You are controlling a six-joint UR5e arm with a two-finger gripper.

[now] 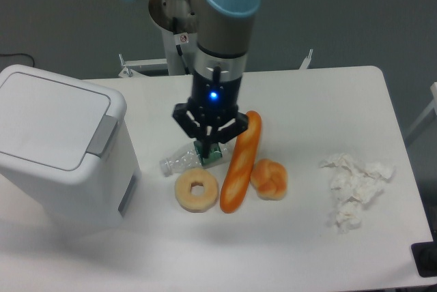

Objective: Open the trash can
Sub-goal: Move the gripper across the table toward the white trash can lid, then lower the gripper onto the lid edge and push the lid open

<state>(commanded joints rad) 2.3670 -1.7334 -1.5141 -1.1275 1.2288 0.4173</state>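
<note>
Camera view from the front and above shows the white bench with the trash can standing at its left edge, near the front left corner. Its flat lid lies closed, and the grey push tab sits on the right side of the lid. The arm reaches down over the middle of the bench, and a blue light shines on its wrist. The hand hangs with its fingers drawn together and pointing down, holding nothing, directly above the green label of a clear plastic bottle that lies on its side. I cannot tell if the fingers touch the bottle. The hand is well apart from the trash can, to its right. Just in front of the bottle lies a ring-shaped doughnut. A long baguette lies beside the hand on its right, running from the middle of the bench toward the front edge. A round bread roll touches the baguette on the right. Crumpled white paper lies near the right edge.
</note>
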